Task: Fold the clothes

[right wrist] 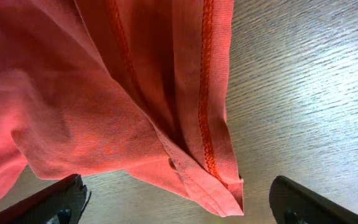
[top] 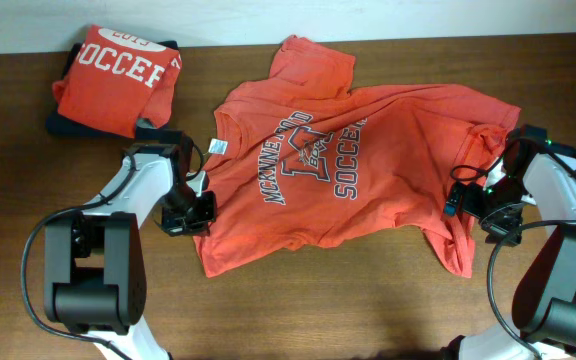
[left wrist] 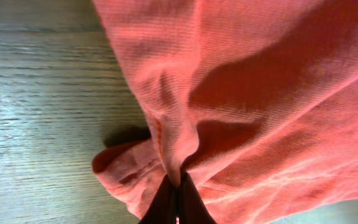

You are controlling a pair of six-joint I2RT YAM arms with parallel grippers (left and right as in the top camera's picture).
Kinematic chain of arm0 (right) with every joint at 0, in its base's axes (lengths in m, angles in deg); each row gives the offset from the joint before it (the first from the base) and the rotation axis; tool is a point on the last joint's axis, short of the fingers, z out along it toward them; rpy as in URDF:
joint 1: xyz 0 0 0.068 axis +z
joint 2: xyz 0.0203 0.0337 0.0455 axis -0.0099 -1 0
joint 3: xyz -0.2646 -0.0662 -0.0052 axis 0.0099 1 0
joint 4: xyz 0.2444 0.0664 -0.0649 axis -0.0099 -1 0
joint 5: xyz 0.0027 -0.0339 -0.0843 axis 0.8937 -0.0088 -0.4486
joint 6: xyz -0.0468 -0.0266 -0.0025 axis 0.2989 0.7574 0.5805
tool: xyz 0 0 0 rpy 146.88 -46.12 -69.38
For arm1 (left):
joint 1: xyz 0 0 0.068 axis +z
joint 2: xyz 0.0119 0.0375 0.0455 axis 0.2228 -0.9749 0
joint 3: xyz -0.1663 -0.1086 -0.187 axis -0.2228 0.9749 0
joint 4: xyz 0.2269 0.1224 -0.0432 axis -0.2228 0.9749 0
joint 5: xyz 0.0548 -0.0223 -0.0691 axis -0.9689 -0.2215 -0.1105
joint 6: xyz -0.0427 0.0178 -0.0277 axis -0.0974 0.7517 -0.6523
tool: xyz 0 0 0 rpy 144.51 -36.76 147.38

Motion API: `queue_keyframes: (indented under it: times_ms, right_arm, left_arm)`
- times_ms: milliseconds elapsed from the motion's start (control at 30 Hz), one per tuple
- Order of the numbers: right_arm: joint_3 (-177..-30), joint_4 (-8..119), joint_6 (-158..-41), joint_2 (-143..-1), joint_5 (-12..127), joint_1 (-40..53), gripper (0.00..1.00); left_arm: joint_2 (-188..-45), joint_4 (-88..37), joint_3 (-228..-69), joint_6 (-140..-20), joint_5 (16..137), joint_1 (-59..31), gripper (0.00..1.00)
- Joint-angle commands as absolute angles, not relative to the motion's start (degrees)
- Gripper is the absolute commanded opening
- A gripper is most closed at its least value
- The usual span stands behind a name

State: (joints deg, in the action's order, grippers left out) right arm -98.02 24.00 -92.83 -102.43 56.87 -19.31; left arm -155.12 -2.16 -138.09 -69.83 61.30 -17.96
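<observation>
- Spread orange-red cotton T-shirt: navy-and-white "SOCCER" lettering, small white neck tag.
- Folded orange-red cotton T-shirt at ten o'clock: white lettering.
- Flat wooden table: brown with fine darker grain lines.

We note a wooden table, mid-brown, with the grain running left to right. It fills nearly the whole overhead view. Beyond its far edge lies a pale off-white strip; wall or floor, we cannot tell. In the wrist views the wood looks greyer, with a soft sheen.
</observation>
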Motion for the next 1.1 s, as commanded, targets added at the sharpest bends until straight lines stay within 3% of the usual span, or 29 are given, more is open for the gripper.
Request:
queue_keyframes:
  times_ms: [0, 333, 767, 900, 933, 967, 1067]
  right_arm:
    - [-97.8, 24.0, -92.7, -101.8, 56.4, -19.2, 0.99]
    - [-97.8, 24.0, -92.7, -101.8, 56.4, -19.2, 0.99]
    - [-97.8, 24.0, -92.7, -101.8, 56.4, -19.2, 0.99]
    - [-97.8, 24.0, -92.7, -101.8, 56.4, -19.2, 0.99]
    - [-97.8, 24.0, -92.7, -101.8, 56.4, -19.2, 0.99]
    - [-97.8, 24.0, -92.7, -101.8, 56.4, -19.2, 0.99]
    - [-97.8, 24.0, -92.7, -101.8, 56.4, -19.2, 0.99]
  left_arm:
    - [-154.0, -1.8, -139.1, -69.9, 66.8, -18.1, 0.0]
    - [-154.0, -2.8, -147.1, -70.0, 69.6, -18.0, 0.0]
    - [-154.0, -19.1, -147.7, -72.7, 62.0, -18.1, 0.01]
    - [-154.0, -21.7, -147.7, -72.7, 62.0, -18.1, 0.24]
    - [-154.0, -21.9, -147.8, -72.7, 62.0, -18.1, 0.46]
    - [-154.0, -21.7, -147.8, -72.5, 62.0, -18.1, 0.55]
    - [-153.5, -19.0, -148.9, -71.1, 61.8, -17.9, 0.62]
